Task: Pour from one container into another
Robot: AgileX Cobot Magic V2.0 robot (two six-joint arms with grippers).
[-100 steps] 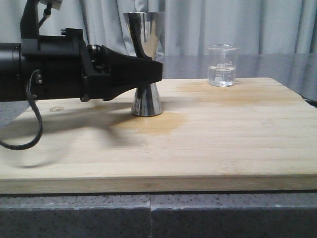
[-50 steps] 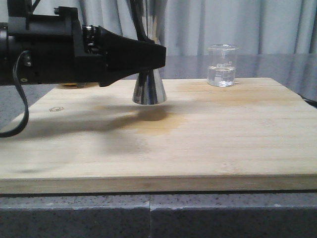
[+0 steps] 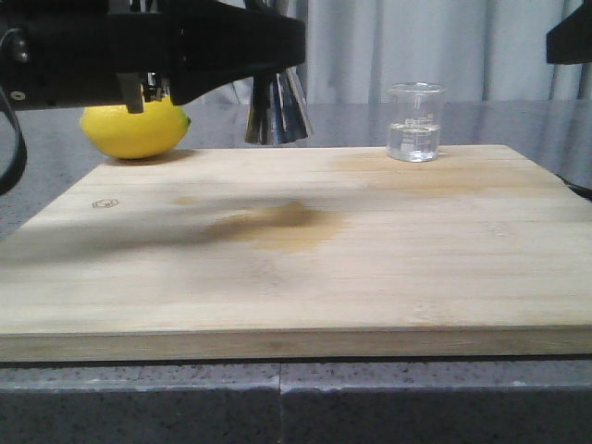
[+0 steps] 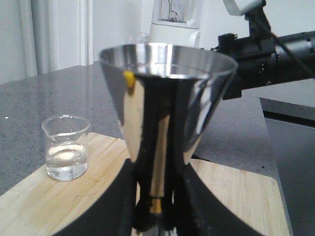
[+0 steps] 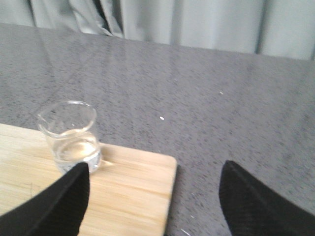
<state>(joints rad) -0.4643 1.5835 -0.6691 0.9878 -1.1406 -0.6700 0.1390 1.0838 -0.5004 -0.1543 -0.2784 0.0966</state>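
The steel jigger (image 3: pixel 276 113) hangs in the air above the middle of the board, its lower cone showing under my left gripper (image 3: pixel 274 51), which is shut on its narrow waist. In the left wrist view the jigger (image 4: pixel 165 108) stands upright between the black fingers (image 4: pixel 129 206), its open mouth filling the middle. The clear glass beaker (image 3: pixel 416 122) stands at the back right of the board with clear liquid in it. My right gripper (image 5: pixel 157 199) is open and empty, with the beaker (image 5: pixel 71 135) just beyond one fingertip (image 5: pixel 61 204).
A yellow lemon (image 3: pixel 135 128) lies on the bamboo cutting board (image 3: pixel 305 268) at the back left. A darker damp patch (image 3: pixel 277 225) marks the board's middle. Part of the right arm (image 3: pixel 570 37) shows at the top right. Grey counter and curtains lie behind.
My left gripper has lifted the jigger off the board and carried it upward. The lemon behind it has come into sight. The beaker has not moved.
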